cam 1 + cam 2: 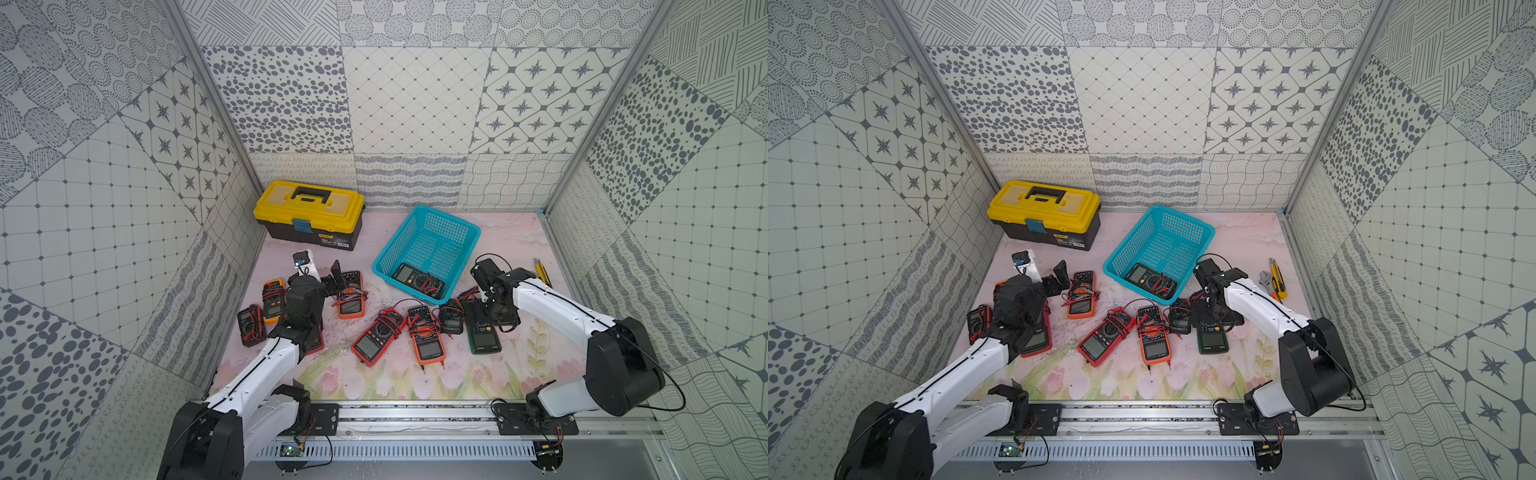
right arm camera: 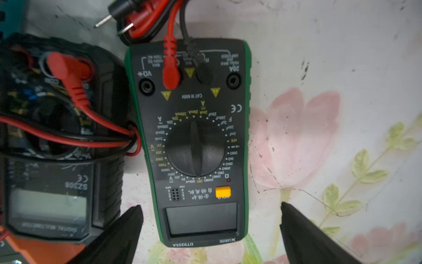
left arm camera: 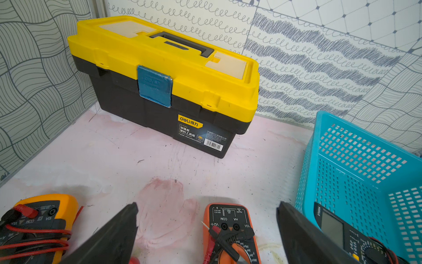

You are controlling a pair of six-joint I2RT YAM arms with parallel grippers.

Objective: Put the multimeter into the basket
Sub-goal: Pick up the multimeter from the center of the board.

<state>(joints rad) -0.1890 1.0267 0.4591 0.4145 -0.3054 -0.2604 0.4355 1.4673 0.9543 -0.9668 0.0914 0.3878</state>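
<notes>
One multimeter (image 1: pixel 417 279) is in the basket (image 1: pixel 397 243), several still outside. We've got our right gripper (image 2: pixel 209 205) wide open, empty, over the green multimeter (image 2: pixel 194 146); left gripper (image 3: pixel 207 204) open, empty too.

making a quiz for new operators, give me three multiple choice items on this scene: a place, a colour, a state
1. One black multimeter lies: A inside the basket; B under it; C against its outside wall.
2. The DT9205A multimeter's casing edge: A yellow; B blue; C green.
3. The right gripper is: A shut empty; B open; C shut on a lead.
A: it rests on the mesh floor in both top views. C: green rim in the right wrist view. B: its fingers stand wide apart, gripping nothing.
</notes>
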